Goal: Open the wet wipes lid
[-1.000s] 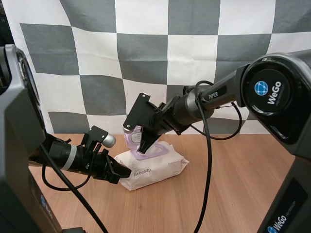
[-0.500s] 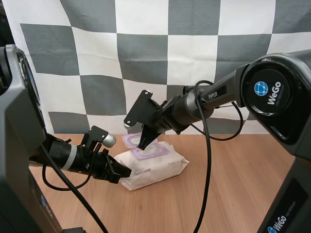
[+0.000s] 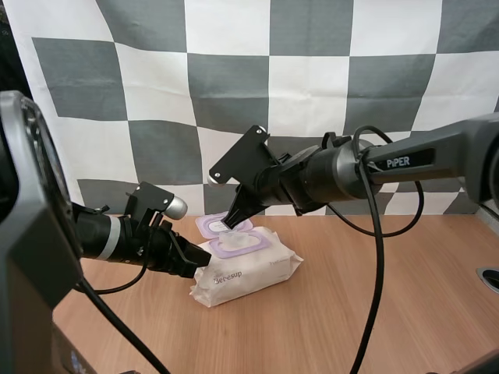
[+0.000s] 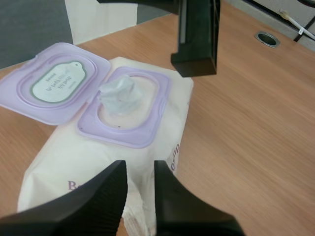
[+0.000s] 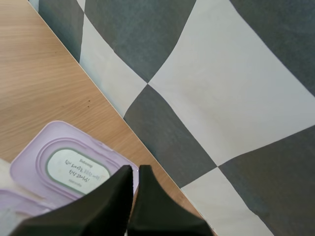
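Left tool (image 3: 204,259): low over the bench (image 3: 374,304), left of its middle. The two black fingers (image 4: 106,196) are parted at the near left end of the wet wipes pack. In the left wrist view the white wrapper shows loose between them.

Wet wipes pack (image 3: 257,273): a soft white pack with lettering on its near side. It lies flat on the bench, left of the middle and toward the far edge, slanting from near left to far right.

Lid (image 3: 216,226): purple and open, swung right back from the top of the pack toward the bench's far edge. It lies about flat, joined to the frame along one side, and the face with an oval printed label is turned up.

Opening frame (image 3: 238,244): a purple oval rim on the top of the pack, uncovered.

Wipe (image 4: 118,93): a crumpled white tuft standing up through the frame.

Right tool (image 3: 232,224): it reaches in from the bench's right side and slants down at the open lid. The fingers lie together as one dark wedge with nothing between them. The tips are just over the lid's rim on the side toward the far edge; whether they touch it I cannot tell.

Bench: light wood, carrying the pack.

Ring (image 3: 487,278): small, round and dark, set in the bench near its right edge, well apart from the pack.
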Robot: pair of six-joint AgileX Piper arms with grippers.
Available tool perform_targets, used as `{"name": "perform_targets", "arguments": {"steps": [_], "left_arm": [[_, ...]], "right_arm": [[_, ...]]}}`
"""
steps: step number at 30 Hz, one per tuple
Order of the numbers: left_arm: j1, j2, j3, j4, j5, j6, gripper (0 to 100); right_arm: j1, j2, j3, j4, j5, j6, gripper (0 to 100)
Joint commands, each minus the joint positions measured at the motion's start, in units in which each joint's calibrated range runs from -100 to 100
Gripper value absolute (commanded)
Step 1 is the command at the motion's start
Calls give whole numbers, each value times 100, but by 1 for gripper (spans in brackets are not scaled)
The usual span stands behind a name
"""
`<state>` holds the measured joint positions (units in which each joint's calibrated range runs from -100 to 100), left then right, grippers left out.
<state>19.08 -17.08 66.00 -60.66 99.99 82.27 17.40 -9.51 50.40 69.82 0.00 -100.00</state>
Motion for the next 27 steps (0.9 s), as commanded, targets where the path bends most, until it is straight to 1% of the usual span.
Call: {"name": "perform_targets", "arguments": {"steps": [1,2,3,4,8,13,14,16,19,20,22,23,25,27], "left_arm": [[5,-413,0,1,1,-246,72],[5,-571,0,1,-111,-371,80],[5,-740,0,1,-260,-460,86],[5,-916,0,1,-461,-543,90],[5,-1669,0,1,-1221,-811,90],[5,-2795,0,5,-2003,-1123,90],[5,-3105,0,5,-2253,-1256,90],[5,-3574,0,5,-2664,-1549,90],[5,-4380,0,-8,-3183,-2063,90],[5,-4567,0,-33,-3231,-2133,90],[5,-5063,-12,-125,-3307,-2458,90],[5,-5278,-40,-160,-3307,-2621,90],[5,-5622,-117,-250,-3307,-2998,90],[5,-5971,-282,-352,-3334,-3503,90]], "right_arm": [[3,-157,108,202,-183,0,39],[3,-267,159,310,-350,0,44],[3,-394,205,384,-608,0,47],[3,-541,264,458,-903,0,48],[3,-1288,415,651,-1878,0,49],[3,-2577,473,730,-2073,0,49],[3,-2854,501,856,-2312,0,49],[-4,-3150,570,1053,-3013,0,49],[-4,-3512,789,1032,-4578,0,48],[-4,-3581,828,1032,-4754,0,47],[-4,-3908,950,1089,-5240,0,41],[-4,-4089,971,1179,-5453,0,35],[-4,-4395,963,1345,-5980,0,21],[-11,-4753,963,1325,-6535,0,1]]}}
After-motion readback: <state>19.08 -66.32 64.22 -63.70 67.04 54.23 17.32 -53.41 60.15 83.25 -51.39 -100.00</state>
